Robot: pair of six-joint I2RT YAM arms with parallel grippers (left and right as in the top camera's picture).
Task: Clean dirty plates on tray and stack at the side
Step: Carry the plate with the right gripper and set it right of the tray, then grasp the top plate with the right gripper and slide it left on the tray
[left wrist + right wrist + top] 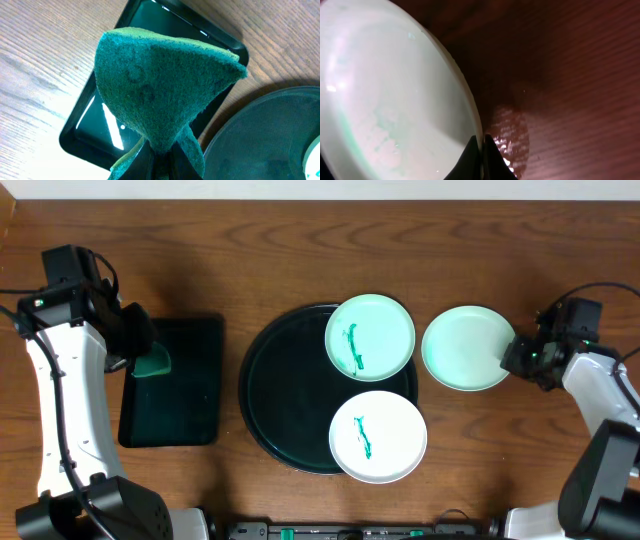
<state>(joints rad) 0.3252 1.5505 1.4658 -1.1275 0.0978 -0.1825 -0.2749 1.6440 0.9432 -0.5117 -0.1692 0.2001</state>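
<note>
The large round black tray (285, 395) holds two plates with teal scribbles, a pale green one at its back right (370, 337) and a white one at its front right (377, 436). A third, pale green plate (466, 347) sits on the table right of the tray, with only faint green smears showing in the right wrist view (390, 95). My right gripper (511, 357) is shut on this plate's right rim (482, 142). My left gripper (150, 360) is shut on a green scouring cloth (160, 85), held over the small rectangular tray. The round tray's edge shows at the lower right of the left wrist view (265, 135).
A small rectangular black tray (190, 385) lies left of the round tray; it also shows in the left wrist view (100, 135). Wooden table surface (300, 250) surrounds everything.
</note>
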